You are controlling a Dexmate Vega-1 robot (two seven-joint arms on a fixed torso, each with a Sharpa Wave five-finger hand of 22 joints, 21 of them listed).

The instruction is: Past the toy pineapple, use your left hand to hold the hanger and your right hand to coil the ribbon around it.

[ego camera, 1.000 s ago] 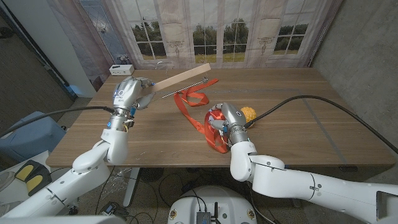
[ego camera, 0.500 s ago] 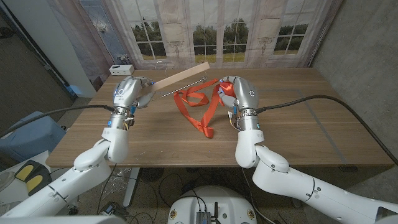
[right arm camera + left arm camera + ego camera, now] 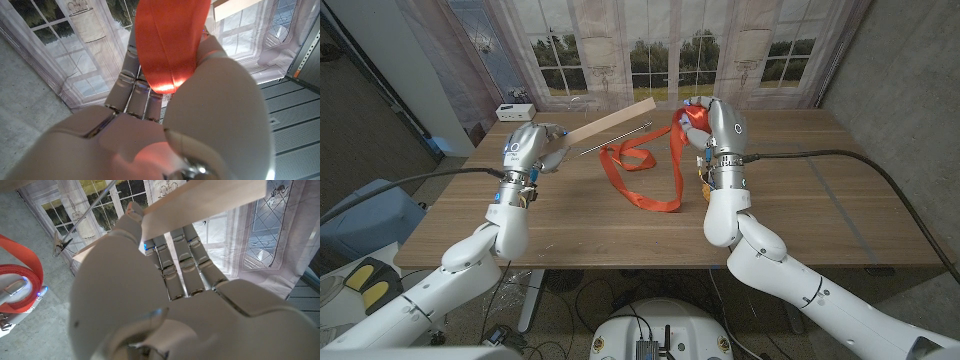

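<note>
My left hand (image 3: 525, 150) grips one end of the wooden hanger (image 3: 612, 122) at the table's far left and holds it raised, with its metal rod (image 3: 620, 138) just below the bar. The hanger (image 3: 210, 200) crosses above the left hand (image 3: 165, 290) in the left wrist view. My right hand (image 3: 712, 125) is lifted near the hanger's free end and pinches the orange ribbon (image 3: 655, 180), which drapes in a long loop down to the table. The ribbon (image 3: 170, 45) lies over the right hand (image 3: 200, 115). A sliver of the toy pineapple (image 3: 700, 180) peeks out behind my right forearm.
A small white box (image 3: 515, 110) sits at the table's far left corner. A curtain with printed windows hangs behind the table (image 3: 800, 190). A blue seat (image 3: 370, 215) stands off the table's left side.
My right hand has risen from low near the pineapple to the far side by the hanger's free end, pulling the ribbon up into a long loop. The left hand and hanger stayed put.
</note>
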